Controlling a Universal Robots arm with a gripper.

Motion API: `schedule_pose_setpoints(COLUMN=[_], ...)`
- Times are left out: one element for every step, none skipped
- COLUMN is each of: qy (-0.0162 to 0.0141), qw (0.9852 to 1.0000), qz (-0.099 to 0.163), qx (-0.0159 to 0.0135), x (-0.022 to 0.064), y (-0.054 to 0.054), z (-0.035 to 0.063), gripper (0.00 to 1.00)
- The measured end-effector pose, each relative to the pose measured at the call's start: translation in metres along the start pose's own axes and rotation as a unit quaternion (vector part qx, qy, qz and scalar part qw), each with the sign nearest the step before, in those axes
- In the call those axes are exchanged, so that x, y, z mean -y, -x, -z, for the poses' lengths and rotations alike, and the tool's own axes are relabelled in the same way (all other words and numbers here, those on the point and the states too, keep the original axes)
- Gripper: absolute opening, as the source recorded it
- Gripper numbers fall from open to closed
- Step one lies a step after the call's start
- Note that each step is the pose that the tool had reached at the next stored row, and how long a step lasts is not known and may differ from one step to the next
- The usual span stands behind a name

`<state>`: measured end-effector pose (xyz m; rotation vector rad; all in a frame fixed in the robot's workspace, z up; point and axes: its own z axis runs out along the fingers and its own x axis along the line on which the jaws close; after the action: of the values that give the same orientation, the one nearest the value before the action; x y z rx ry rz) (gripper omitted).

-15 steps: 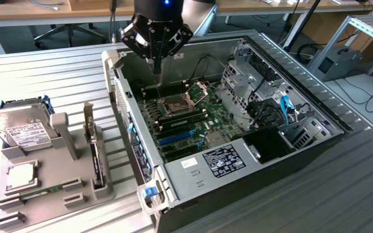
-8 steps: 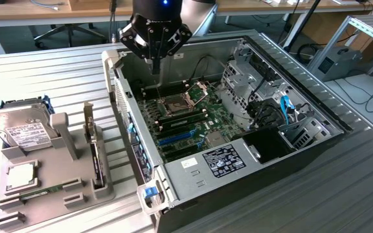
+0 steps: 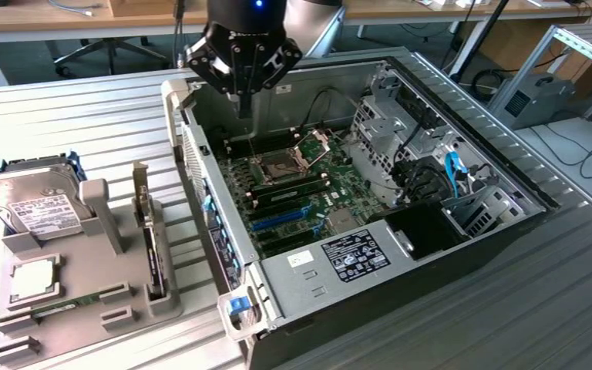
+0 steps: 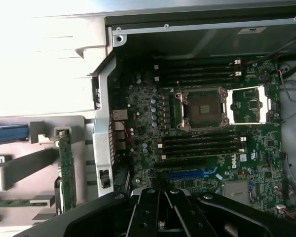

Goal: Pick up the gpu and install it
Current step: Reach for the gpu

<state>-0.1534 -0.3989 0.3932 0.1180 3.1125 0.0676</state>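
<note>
The gpu (image 3: 151, 231) stands on edge in a grey holder (image 3: 90, 324) at the exterior view's left, outside the computer case; in the wrist view the gpu (image 4: 66, 168) appears edge-on with its silver bracket at one end. My gripper (image 3: 243, 106) hangs above the open case (image 3: 373, 266), over the rear part of the motherboard (image 3: 317, 181), well apart from the gpu. Its fingers are shut together with nothing between them. In the wrist view the gripper (image 4: 159, 193) points down at the motherboard (image 4: 207, 128) near a blue slot (image 4: 187, 174).
The grey holder also carries a silver hard drive (image 3: 34, 204), a processor chip (image 3: 34, 279) and a green RAM stick (image 3: 55, 310). The case wall (image 3: 206, 193) rises between the holder and the motherboard. Drive cages and cables (image 3: 430, 177) crowd the case's far side.
</note>
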Motion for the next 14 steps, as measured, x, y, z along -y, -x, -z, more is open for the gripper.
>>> schedule_pose_setpoints(qy=[0.0,0.0,0.0,0.0,0.0,0.0,0.0,0.0,0.0,0.0,0.0,0.0,0.0,0.0], qw=[1.0,1.0,1.0,1.0,1.0,1.0,1.0,1.0,1.0,1.0,1.0,1.0,1.0,1.0], qz=[0.0,0.0,0.0,0.0,0.0,0.0,0.0,0.0,0.0,0.0,0.0,0.0,0.0,0.0], qx=[0.0,0.0,0.0,0.0,0.0,0.0,0.0,0.0,0.0,0.0,0.0,0.0,0.0,0.0], x=[0.0001,0.0001,0.0001,0.0002,0.0002,0.0002,0.0003,0.0003,0.0004,0.0004,0.0004,0.0005,0.0005,0.0006], y=[-0.0007,-0.0011,-0.0017,-0.0022,-0.0027,-0.0032,-0.0038,-0.0043,-0.0048,-0.0054,-0.0058,-0.0064,-0.0069,-0.0073], z=[0.0,0.0,0.0,0.0,0.0001,0.0001,0.0001,0.0001,0.0001,0.0001,0.0001,0.0001,0.0002,0.0002], gripper=[0.11,0.11,0.11,0.11,0.11,0.11,0.11,0.11,0.11,0.11,0.11,0.11,0.11,0.11])
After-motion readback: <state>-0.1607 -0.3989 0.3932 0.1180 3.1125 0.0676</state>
